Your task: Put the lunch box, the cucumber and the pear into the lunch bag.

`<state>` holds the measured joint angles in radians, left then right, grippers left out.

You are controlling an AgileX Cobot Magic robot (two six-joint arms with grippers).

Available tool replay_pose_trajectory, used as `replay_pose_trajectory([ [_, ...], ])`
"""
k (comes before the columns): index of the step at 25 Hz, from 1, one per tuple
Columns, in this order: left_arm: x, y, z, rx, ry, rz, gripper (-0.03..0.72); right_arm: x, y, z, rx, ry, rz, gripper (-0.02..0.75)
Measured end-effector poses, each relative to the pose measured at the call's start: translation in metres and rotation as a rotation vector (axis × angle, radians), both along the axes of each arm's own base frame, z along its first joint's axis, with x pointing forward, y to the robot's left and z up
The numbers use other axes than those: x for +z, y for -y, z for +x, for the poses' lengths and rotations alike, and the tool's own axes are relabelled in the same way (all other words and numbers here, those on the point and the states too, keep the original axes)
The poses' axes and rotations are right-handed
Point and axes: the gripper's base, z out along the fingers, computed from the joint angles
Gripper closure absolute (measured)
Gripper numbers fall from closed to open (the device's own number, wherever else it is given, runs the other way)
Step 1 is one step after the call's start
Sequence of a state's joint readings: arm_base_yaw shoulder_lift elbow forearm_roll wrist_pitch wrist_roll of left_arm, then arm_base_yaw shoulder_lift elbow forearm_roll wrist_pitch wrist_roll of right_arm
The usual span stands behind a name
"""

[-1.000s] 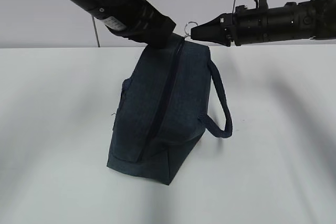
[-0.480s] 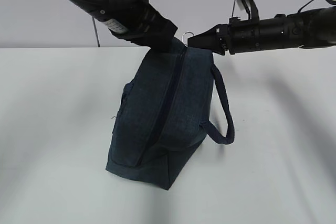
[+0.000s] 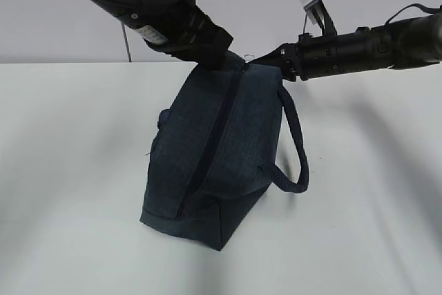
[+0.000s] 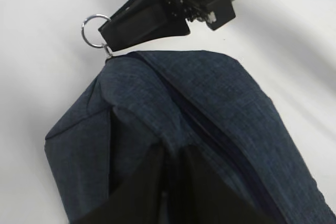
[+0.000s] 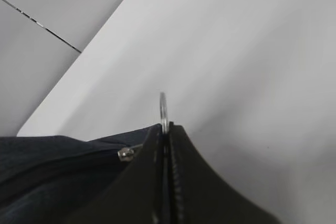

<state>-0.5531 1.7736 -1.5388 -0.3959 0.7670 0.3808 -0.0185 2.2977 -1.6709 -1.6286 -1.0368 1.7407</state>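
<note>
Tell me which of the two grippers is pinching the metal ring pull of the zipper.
The right gripper: its fingers are shut on the ring pull at the lunch bag's top corner. The left gripper clamps the bag's fabric instead.

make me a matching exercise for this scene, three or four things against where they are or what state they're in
Things:
1. ring pull
2. left pincer
3. loop handle
4. zipper

States:
A. hanging on the bag's right side
B. pinching the bag's fabric
C. clamped in the right pincer
D. closed along the bag

Pairs: 1-C, 2-B, 3-A, 4-D
</note>
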Motion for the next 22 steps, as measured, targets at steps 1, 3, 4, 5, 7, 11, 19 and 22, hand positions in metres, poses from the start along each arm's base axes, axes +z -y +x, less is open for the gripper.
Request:
replay_pose_trajectory([
  [1, 0.000, 0.000, 0.000, 0.001, 0.001, -0.001, 0.660, -0.001, 0.001, 0.000, -0.005, 0.000, -0.011, 0.738],
  [3, 0.000, 0.000, 0.000, 0.002, 0.003, -0.002, 0.660, -0.003, 0.002, 0.001, -0.012, 0.001, -0.040, 0.738],
  [4, 0.000, 0.000, 0.000, 0.002, 0.006, -0.002, 0.660, -0.004, 0.002, 0.001, -0.018, 0.001, -0.052, 0.738],
  [5, 0.000, 0.000, 0.001, 0.003, 0.009, -0.001, 0.660, -0.005, 0.002, 0.002, -0.019, 0.001, -0.067, 0.738],
  [7, 0.001, 0.000, 0.001, 0.005, 0.017, -0.003, 0.660, -0.006, 0.003, 0.002, -0.024, -0.002, -0.082, 0.738],
  [11, 0.003, -0.001, 0.001, 0.004, 0.029, -0.003, 0.660, -0.007, 0.002, 0.002, -0.032, -0.010, -0.086, 0.738],
  [19, 0.005, -0.003, 0.000, -0.003, 0.049, 0.014, 0.660, -0.025, -0.001, 0.004, -0.029, -0.069, -0.053, 0.738],
  [22, 0.005, -0.003, 0.001, -0.002, 0.055, 0.017, 0.660, -0.025, -0.002, 0.005, -0.039, -0.075, -0.060, 0.738],
])
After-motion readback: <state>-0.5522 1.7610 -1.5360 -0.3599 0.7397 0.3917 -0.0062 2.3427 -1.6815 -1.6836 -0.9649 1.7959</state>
